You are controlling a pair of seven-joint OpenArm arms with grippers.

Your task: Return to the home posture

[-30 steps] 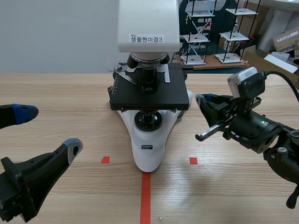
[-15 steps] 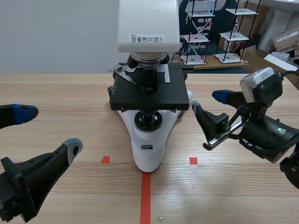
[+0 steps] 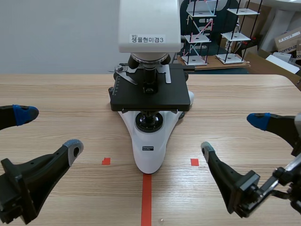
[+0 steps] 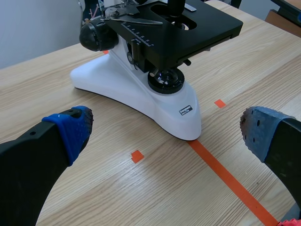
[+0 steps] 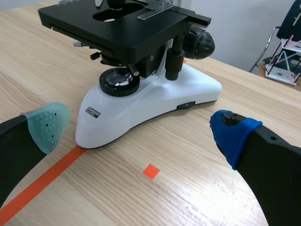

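Wooden desk, microscope centred: likely heavy, stiff, fragile, best held by base. Fingers wide apart, empty, on left gripper and right gripper.

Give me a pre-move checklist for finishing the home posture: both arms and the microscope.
1. The left end effector is open and holds nothing: ok.
2. The right end effector is open and holds nothing: ok.
3. Neither one touches the microscope; one sits on each side of its base, apart from it: ok.
4. The microscope stands upright on the table: ok.
5. Nothing loose lies on the table between the fingers in either wrist view: ok.
6. Arm joints match the home pose: cannot tell, as the arms are mostly out of view.
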